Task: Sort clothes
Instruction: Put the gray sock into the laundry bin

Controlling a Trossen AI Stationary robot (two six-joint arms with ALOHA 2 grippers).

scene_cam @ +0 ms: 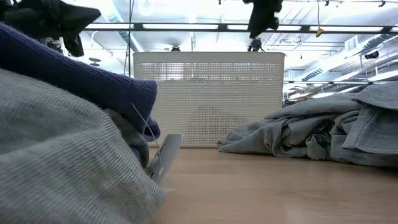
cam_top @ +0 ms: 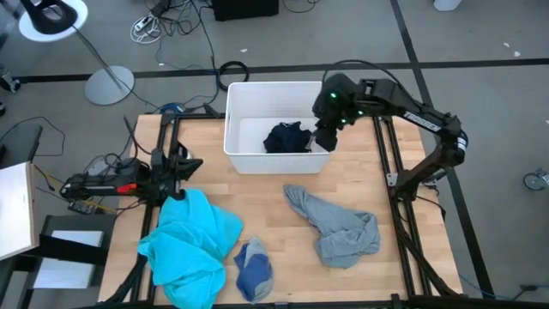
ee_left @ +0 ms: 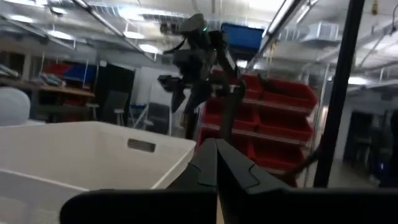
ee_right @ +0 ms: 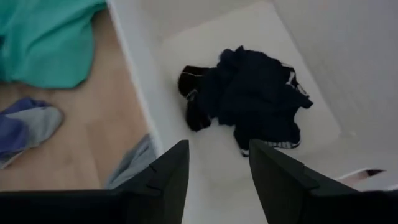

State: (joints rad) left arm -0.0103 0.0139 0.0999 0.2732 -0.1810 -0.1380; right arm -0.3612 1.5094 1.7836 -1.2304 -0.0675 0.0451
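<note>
Right gripper (ee_right: 214,177) spread, empty, above white bin (cam_top: 236,129) holding navy piece (cam_top: 287,137), left gripper (cam_top: 184,165) pressed together at table's left edge, turquoise shirt (cam_top: 189,245), blue piece (cam_top: 254,268), grey top (cam_top: 339,227) on table (cam_top: 257,193)

We see the dark navy piece (cam_top: 288,137) crumpled inside the white bin (cam_top: 243,99), with a small black sock (ee_right: 193,84) touching its edge. On the wooden table (cam_top: 257,197), the turquoise shirt (cam_top: 190,245) lies bunched at the left, the blue piece (cam_top: 254,269) just beside it. The grey top (cam_top: 339,227) sprawls rumpled to the right.
</note>
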